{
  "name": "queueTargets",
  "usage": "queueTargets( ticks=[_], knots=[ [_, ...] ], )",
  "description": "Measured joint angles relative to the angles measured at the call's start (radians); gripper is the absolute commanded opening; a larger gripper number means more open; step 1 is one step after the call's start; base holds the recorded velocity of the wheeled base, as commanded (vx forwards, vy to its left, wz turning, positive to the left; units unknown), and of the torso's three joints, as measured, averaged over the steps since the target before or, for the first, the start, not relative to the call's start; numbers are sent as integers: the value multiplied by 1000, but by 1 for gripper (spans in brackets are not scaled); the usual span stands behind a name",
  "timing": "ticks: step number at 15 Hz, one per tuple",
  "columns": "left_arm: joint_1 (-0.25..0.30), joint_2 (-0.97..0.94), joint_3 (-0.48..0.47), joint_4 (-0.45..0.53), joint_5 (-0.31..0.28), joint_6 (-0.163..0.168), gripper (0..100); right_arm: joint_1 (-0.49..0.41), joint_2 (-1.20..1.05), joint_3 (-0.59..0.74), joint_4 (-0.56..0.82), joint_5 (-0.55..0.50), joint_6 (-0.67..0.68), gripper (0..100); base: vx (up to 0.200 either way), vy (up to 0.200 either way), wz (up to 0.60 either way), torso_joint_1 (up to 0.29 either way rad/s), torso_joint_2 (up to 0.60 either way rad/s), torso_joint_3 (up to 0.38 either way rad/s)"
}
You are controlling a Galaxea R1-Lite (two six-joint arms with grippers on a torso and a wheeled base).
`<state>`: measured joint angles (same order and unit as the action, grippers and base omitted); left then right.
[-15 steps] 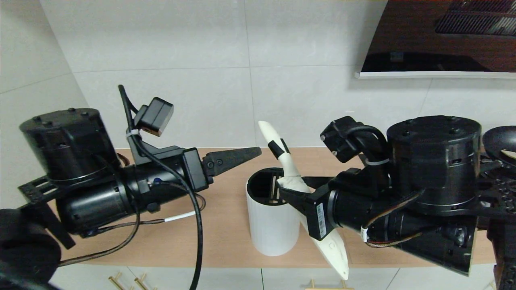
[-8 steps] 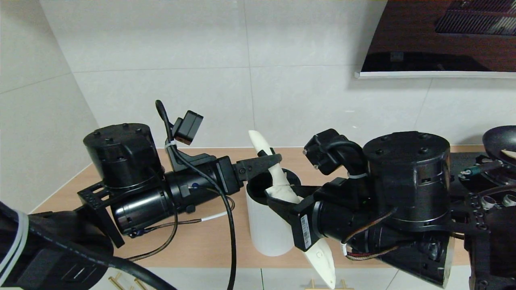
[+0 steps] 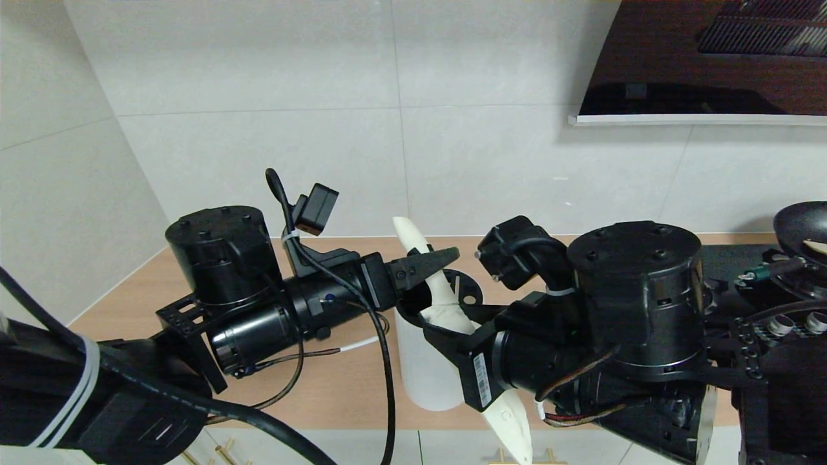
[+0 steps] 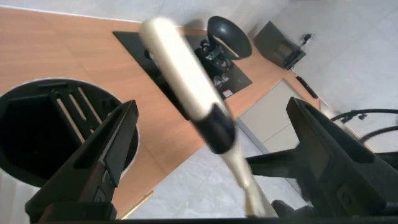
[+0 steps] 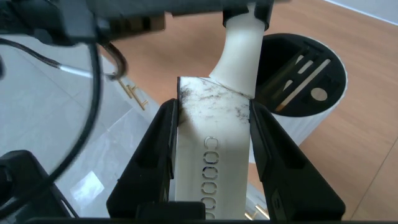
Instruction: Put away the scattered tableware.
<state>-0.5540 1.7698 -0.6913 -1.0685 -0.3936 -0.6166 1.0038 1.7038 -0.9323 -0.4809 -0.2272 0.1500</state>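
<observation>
Your right gripper [image 3: 449,323] is clamped on the white knife [image 3: 408,237], its 2 fingers pinching the smudged top of the perforated blade. The blade hangs below that grip, out past the counter [image 3: 336,387] edge. The handle slants up and away from it. Your left gripper [image 4: 211,168] is spread wide, 1 finger on either side of the handle, right at its black band. I can't tell whether either finger touches it.

The white holder [image 3: 423,381] stands on the counter just beyond the right gripper's tips and directly under the left one. The knife isn't in it. It's in the air, with the handle crossing above the holder's mouth.

Watch the crowding. Slots and a round hole are cut in the holder's black insert. A left finger crosses the handle right over the opening. The left arm's cable [image 3: 386,381] hangs beside the holder's wall.

Beyond the right arm there's a black pan [image 4: 229,36] on a dark hob [image 4: 134,48], with the hood [image 3: 704,58] up above it.
</observation>
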Motion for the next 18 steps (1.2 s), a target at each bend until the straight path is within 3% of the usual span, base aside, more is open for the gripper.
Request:
queueTargets(
  ticks=[12,13,18],
  knots=[
    [-18,12,1,-14,1,0,100,2,11,0,-2,-1,3,0,0,0,0,0,0,0],
    [-19,13,1,-14,2,0,0,2,11,0,-2,-1,2,0,0,0,0,0,0,0],
    [-20,22,0,-19,0,-1,0,3,11,0,1,-8,2,0,0,0,0,0,0,0]
  ],
)
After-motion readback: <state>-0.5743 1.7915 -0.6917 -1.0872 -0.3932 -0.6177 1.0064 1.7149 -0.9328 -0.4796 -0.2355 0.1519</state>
